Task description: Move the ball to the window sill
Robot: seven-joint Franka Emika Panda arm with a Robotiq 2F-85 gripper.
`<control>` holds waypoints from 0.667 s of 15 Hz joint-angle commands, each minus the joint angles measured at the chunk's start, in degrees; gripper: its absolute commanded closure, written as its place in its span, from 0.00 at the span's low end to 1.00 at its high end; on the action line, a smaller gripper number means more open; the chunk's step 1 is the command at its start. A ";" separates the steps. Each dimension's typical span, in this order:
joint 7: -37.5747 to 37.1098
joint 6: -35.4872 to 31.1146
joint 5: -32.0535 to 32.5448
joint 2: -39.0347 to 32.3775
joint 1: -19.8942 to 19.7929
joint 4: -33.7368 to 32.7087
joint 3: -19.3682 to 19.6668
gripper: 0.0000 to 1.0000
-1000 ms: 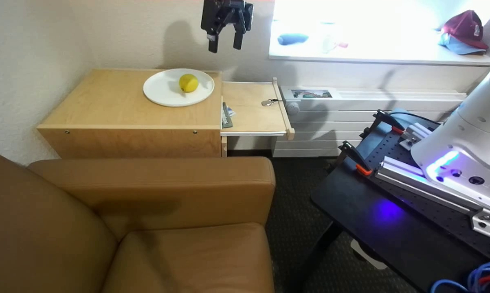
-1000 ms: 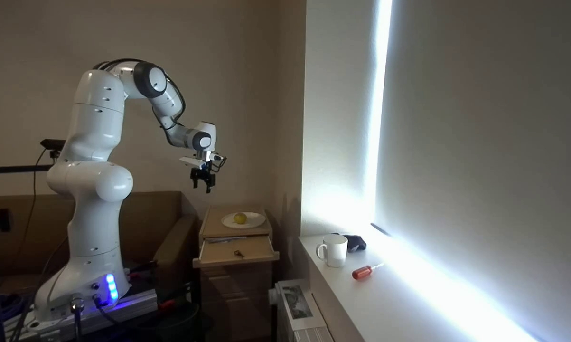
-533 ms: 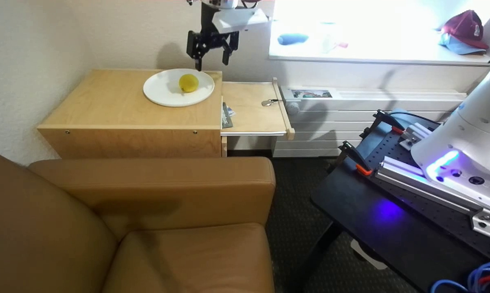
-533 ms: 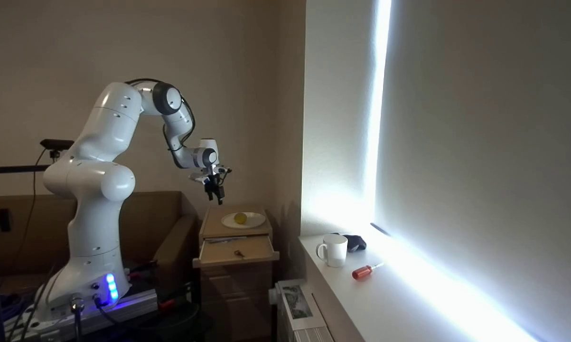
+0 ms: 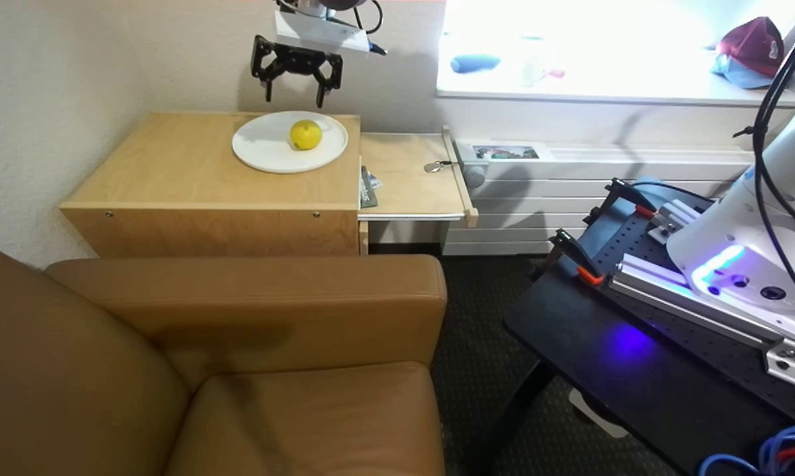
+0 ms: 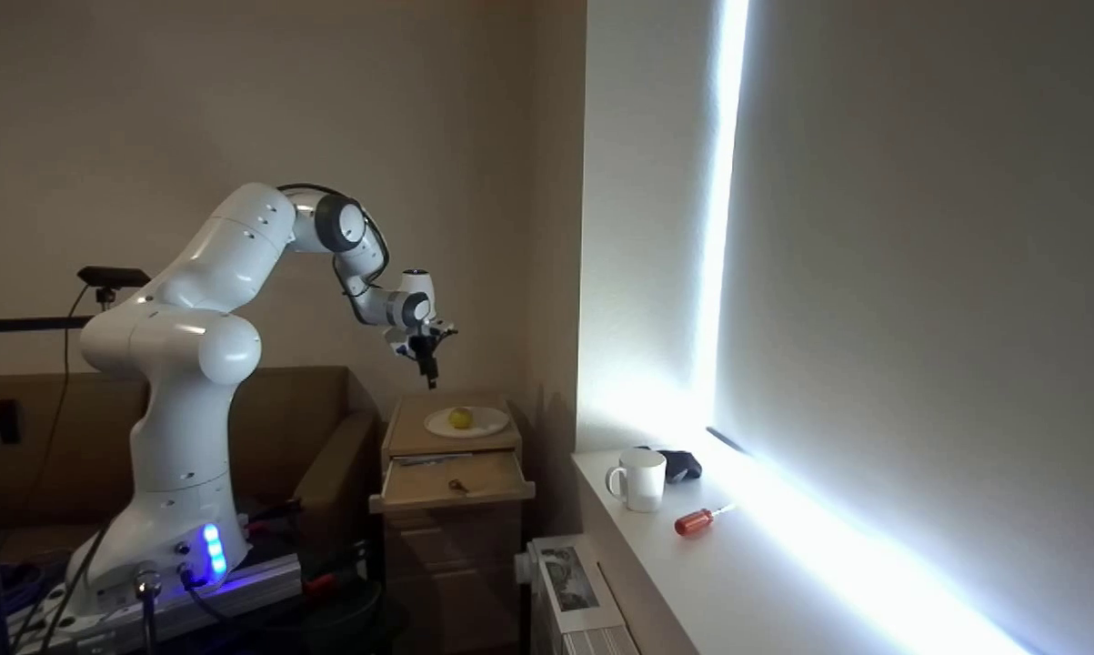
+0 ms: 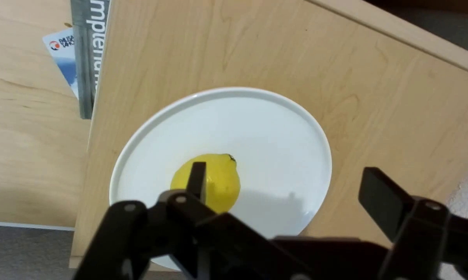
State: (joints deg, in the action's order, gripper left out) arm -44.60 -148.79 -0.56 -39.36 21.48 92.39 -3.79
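An exterior view is filled across its lower left by a brown sofa (image 5: 271, 330), its armrest beside a light wooden cabinet (image 5: 186, 158). The white robot arm (image 6: 192, 364) stands arched, its wrist higher than the cabinet top. Against the wall is a white radiator (image 5: 562, 188), and above it runs the window sill (image 5: 608, 79), a long pale ledge so brightly lit that much of it washes out. The cabinet's drawer (image 5: 404, 185) is out toward the radiator. On the cabinet top lies a round white plate (image 5: 265, 149). The gripper (image 5: 294, 102) points down from above the level of the plate, its two fingers parted wide. A maroon cap (image 5: 753, 47) sits at one end of the window sill; a white mug (image 6: 642, 479) stands upright near the end closer to the cabinet. The ball (image 5: 306, 135), yellow and lemon-like, with a small dark tip in the wrist view, rests on the plate, off its centre and well apart from the window sill. One finger (image 7: 197, 179) covers part of it in the wrist view, yet both exterior views show the gripper and ball apart. A red-handled screwdriver (image 6: 695, 521) lies near the mug. In the drawer are a blue-and-white card (image 7: 62, 56) and a small metal piece (image 5: 435, 166).
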 commanded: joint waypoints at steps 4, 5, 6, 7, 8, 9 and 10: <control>-10.86 2.43 0.60 -6.53 4.12 -7.47 6.52 0.00; -12.86 4.86 -0.79 -8.63 3.49 -11.03 6.16 0.00; -15.68 6.45 -1.43 -10.39 3.41 -13.84 6.40 0.00; -18.50 8.44 -1.81 -12.49 3.16 -17.28 6.56 0.00; -21.81 9.57 -1.66 -14.51 3.23 -20.25 7.15 0.00; -25.00 11.00 -1.55 -16.62 3.14 -23.28 7.56 0.00; -28.41 12.00 -1.40 -18.69 3.00 -26.28 8.03 0.00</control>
State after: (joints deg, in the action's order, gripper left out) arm -65.86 -141.47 -1.02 -51.23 24.38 76.77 2.73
